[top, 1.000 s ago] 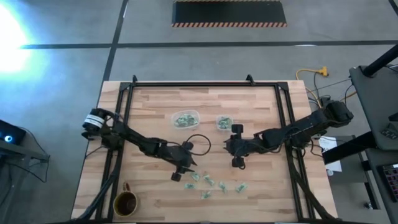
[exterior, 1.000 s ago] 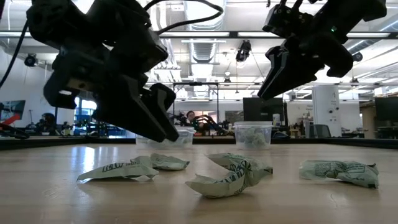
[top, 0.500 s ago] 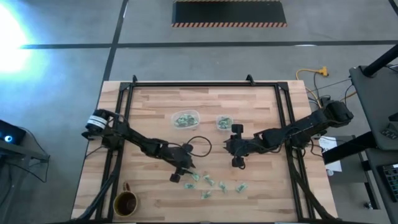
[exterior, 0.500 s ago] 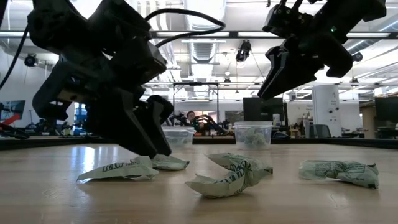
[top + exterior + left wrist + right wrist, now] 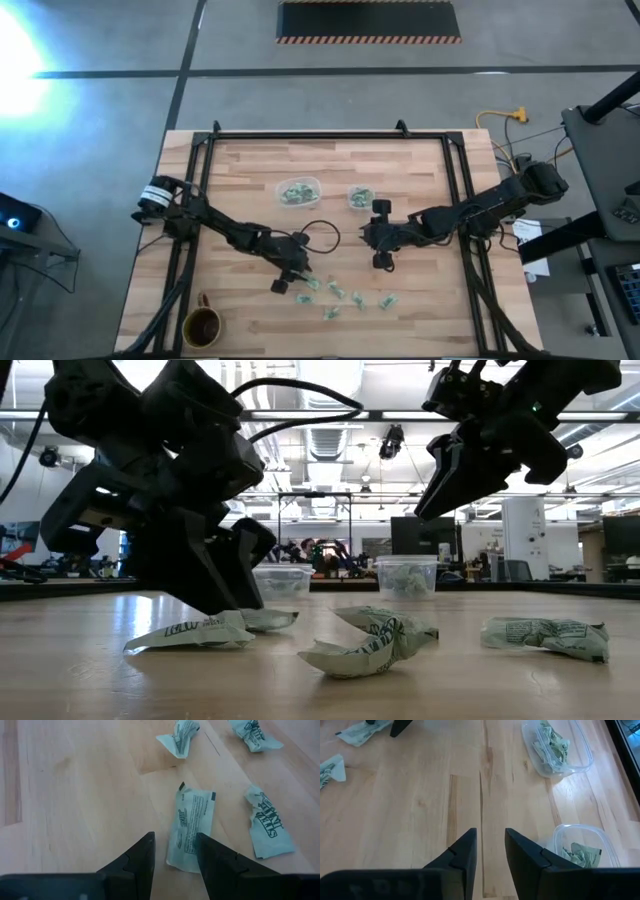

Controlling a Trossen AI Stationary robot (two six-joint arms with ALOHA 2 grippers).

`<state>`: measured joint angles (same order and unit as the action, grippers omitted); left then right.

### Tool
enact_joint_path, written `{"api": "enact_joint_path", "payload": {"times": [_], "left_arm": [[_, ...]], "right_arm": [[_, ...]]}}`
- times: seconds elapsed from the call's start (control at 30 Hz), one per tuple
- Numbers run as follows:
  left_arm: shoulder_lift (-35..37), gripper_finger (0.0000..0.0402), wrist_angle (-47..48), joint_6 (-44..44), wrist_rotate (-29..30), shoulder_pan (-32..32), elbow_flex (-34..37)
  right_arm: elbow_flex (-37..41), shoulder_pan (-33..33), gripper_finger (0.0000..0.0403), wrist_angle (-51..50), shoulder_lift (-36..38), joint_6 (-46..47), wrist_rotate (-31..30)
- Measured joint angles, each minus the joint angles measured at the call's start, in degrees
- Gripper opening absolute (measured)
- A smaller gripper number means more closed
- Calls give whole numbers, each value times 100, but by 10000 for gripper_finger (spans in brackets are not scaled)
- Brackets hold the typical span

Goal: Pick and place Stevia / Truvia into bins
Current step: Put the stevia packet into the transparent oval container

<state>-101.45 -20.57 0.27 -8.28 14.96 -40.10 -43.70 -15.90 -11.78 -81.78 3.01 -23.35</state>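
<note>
Several pale green and white packets lie loose on the wooden table near its front; they also show in the low view. My left gripper is open and low over the table at the left end of this group. Its fingers stand at the near end of one flat packet. My right gripper hangs open and empty above the table's middle. The wider clear bin and the smaller square bin each hold packets. My left gripper comes slanting down at the flat packet. One finger covers the packet's near corner, and the other stands on bare wood beside it. I cannot tell whether the finger touches the packet, which lies flat on the table.
A brown mug stands at the table's near left corner. A black cable loop arches above the table between the arms. Black frame rails run along the table's left, right and far sides.
My left gripper has gone down toward the table and a little toward its near edge, until its fingertips reach the packets at the left end of the group. The packets lie where they were.
</note>
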Motion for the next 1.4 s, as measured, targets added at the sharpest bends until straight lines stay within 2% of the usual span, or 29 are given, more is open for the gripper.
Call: {"api": "enact_joint_path", "payload": {"times": [0.27, 0.5, 0.63, 1.0, 1.27, 1.4], "left_arm": [[0, 114, 17, 8, 4, 0, -3], [2, 17, 60, 351, -27, 3, -15], [2, 9, 67, 590, 30, 3, -40], [364, 10, 72, 1002, 1777, 0, -118], [1048, 11, 617, 1571, 3472, 0, -79], [1397, 11, 979, 1554, 3720, -28, -79]], "right_arm": [[0, 0, 83, -2, 0, 2, 0], [0, 0, 84, -2, 0, 0, 0], [0, 0, 82, -2, 0, 0, 0], [3, 0, 73, 1, 0, -18, -2], [24, 0, 75, 4, 0, -16, -13], [26, 2, 69, 9, 0, -16, -13]]}}
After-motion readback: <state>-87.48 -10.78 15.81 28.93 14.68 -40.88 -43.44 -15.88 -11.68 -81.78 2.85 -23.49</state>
